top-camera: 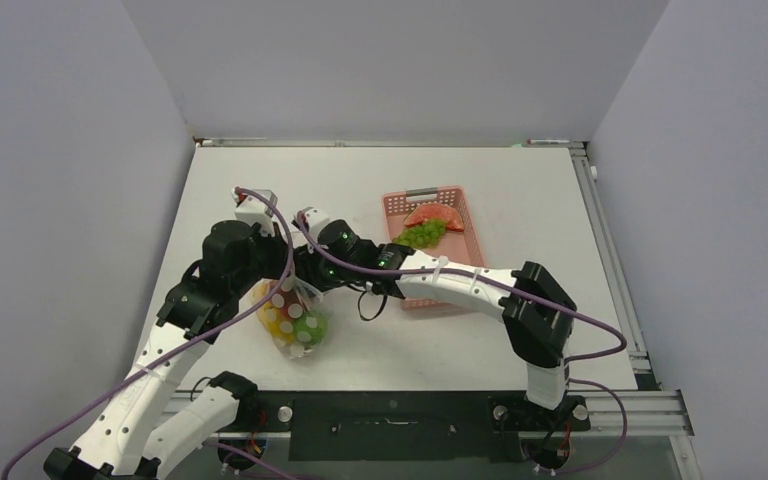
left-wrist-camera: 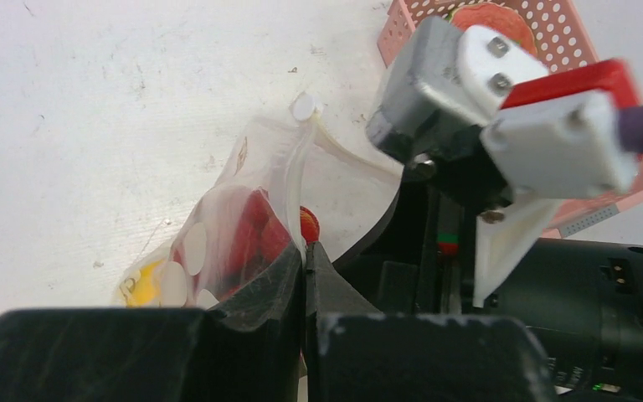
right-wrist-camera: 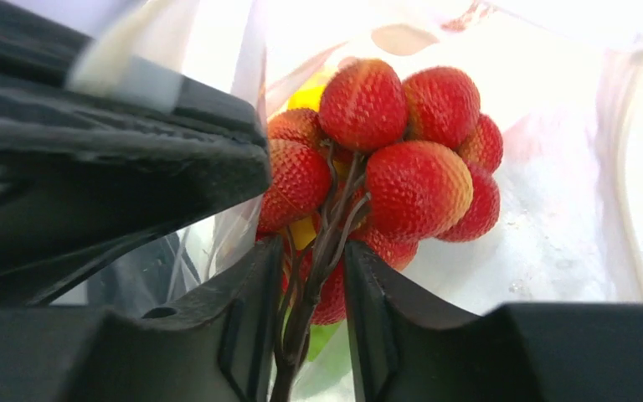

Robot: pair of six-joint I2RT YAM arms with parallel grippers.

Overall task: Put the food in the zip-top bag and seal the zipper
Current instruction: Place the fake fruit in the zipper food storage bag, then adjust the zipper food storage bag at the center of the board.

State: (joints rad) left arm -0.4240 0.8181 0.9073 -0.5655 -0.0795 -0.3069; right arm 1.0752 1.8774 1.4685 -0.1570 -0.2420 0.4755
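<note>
seen from above, a white table sits between grey walls. on the left, the left arm reaches forward to a clear zip-top bag lying near the table's front left. a yellow piece and a green piece show through the plastic.

in the left wrist view, the left gripper is clenched, its two black fingers pressed together on the bag's mouth edge, where the zipper runs as a pale strip up and away from them.

just right of that, the right gripper pokes into the bag's mouth. its fingers are parted a little, released rather than clamped, and the dark stem of a cluster of bumpy red fruits stands in the gap between them. the cluster lies inside the bag, against the clear plastic.

further right, a pink basket holds a bunch of green grapes and a red slice. the right arm crosses in front of it from its base at the lower right.
</note>
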